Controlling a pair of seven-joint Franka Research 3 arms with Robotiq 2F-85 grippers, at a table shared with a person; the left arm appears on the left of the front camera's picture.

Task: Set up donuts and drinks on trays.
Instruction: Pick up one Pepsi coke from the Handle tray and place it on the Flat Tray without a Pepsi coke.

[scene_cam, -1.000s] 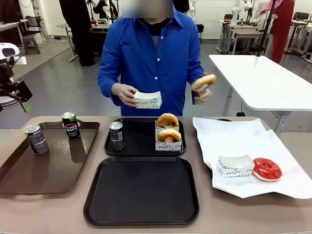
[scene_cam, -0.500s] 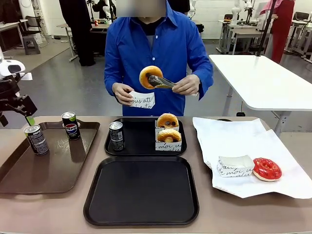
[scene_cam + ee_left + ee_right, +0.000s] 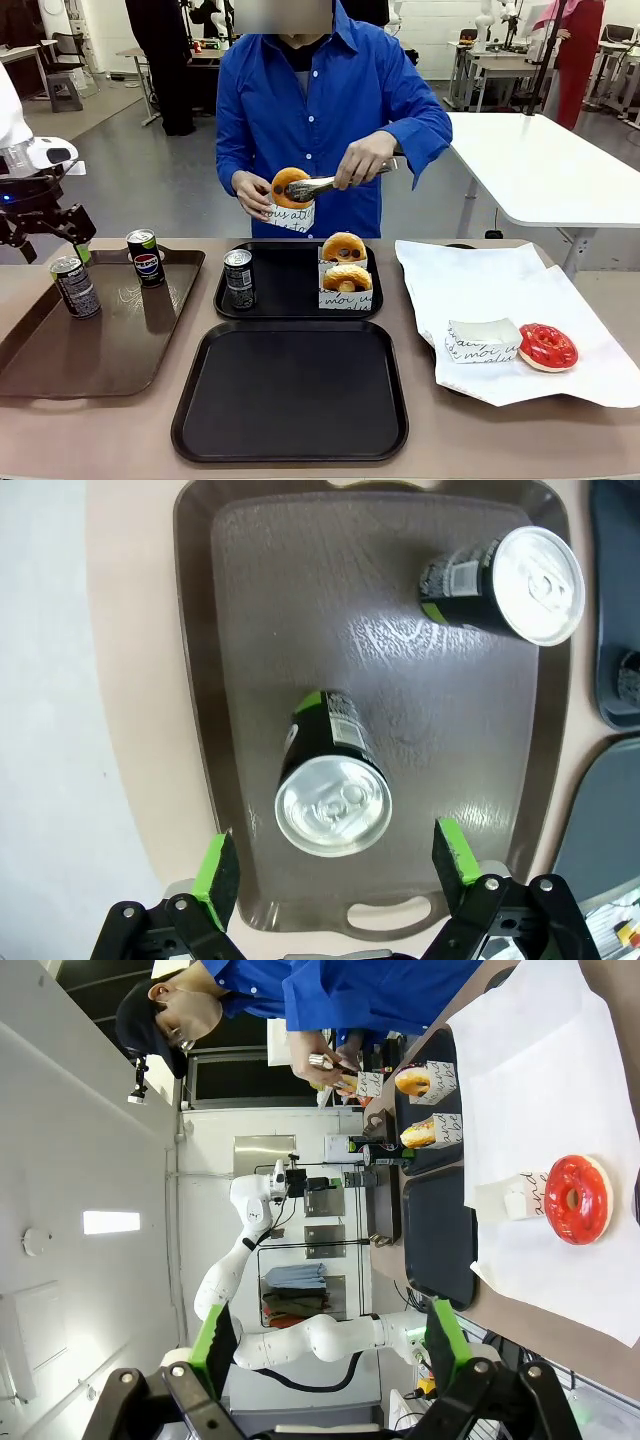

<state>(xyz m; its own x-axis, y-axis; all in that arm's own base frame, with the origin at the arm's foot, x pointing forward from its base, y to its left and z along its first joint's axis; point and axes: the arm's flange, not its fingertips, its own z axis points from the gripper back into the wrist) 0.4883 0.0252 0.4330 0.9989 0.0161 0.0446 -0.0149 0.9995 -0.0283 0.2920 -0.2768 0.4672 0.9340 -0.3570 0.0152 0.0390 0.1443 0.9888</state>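
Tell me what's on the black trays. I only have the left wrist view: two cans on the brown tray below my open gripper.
Observer: The far black tray holds one can and two boxed donuts.
Operator: And the person?
Observer: One hand holds a glazed donut in tongs, right at a small box held in the other hand.
Operator: Any donuts left to place?
Observer: A red donut lies on white paper to the right, beside another box.
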